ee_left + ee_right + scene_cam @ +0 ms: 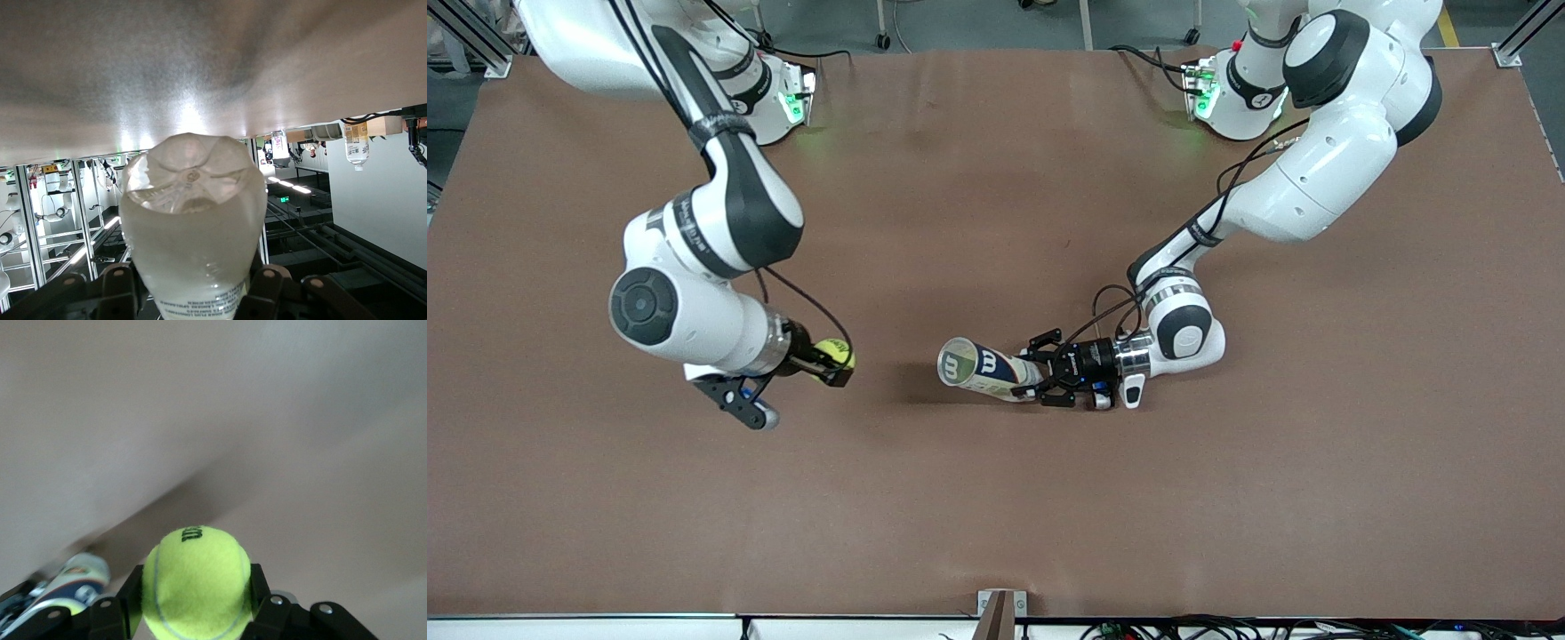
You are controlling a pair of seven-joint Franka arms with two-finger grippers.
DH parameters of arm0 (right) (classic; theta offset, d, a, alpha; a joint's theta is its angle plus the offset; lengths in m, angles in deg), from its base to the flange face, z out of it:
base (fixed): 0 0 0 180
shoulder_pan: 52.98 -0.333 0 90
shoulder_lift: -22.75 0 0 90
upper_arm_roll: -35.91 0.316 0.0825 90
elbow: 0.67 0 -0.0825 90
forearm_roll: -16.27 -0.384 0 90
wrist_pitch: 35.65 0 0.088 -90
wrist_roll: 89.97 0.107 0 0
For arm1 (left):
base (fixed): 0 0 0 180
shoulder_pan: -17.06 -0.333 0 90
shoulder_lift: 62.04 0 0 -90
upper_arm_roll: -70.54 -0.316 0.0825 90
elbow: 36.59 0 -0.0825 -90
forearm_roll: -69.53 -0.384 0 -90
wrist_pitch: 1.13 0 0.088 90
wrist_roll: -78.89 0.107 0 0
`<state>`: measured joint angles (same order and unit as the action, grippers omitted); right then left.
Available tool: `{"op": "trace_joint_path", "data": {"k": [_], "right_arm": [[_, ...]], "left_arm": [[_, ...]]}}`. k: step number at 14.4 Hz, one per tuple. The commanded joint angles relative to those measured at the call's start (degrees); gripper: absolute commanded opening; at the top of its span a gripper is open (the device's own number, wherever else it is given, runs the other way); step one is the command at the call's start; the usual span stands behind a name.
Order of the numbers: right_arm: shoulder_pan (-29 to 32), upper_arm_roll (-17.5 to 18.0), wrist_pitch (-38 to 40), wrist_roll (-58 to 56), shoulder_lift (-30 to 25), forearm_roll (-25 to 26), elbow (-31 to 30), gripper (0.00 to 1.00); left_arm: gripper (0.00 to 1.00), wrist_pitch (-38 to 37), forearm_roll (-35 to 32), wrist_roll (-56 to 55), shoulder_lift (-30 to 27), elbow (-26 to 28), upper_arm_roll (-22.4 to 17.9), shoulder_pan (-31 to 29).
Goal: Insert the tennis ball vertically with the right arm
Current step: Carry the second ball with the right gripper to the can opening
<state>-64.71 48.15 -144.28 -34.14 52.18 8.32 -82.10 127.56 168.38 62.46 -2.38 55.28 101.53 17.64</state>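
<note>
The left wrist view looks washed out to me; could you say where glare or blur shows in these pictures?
Left wrist view: bright glare on the table above the can. Right wrist view: tennis ball sharp, can soft, a dark shadow band. Front view: evenly lit, soft shadow beside the can.

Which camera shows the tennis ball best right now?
The right wrist view: the tennis ball shows large at the bottom, gripped by the right claw. The front view shows it small. The left wrist view shows only the ball can.
</note>
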Motion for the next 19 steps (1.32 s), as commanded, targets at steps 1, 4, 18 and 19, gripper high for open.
{"op": "trace_joint_path", "data": {"k": [1, 4, 18, 19], "right_arm": [[0.5, 4.0, -0.3, 7.3, 0.5, -0.4, 1.4, 0.01], [-2.6, 4.2, -3.6, 12.5, 0.8, -0.3, 1.9, 0.01], [-8.0, 3.8, -16.0, 19.2, 5.9, 0.3, 2.7, 0.01], [-8.2, 3.8, -16.9, 19.4, 6.0, 0.3, 2.7, 0.01]], "left_arm": [[0.50, -0.6, 1.2, 1.8, 1.2, -1.3, -1.5, 1.4], [0.50, -0.6, 1.2, 1.7, 1.2, -1.3, -1.5, 1.4], [0.50, -0.6, 1.1, 1.7, 1.3, -1.3, -1.5, 1.4], [0.50, -0.6, 1.1, 1.7, 1.3, -1.3, -1.5, 1.4]]}}
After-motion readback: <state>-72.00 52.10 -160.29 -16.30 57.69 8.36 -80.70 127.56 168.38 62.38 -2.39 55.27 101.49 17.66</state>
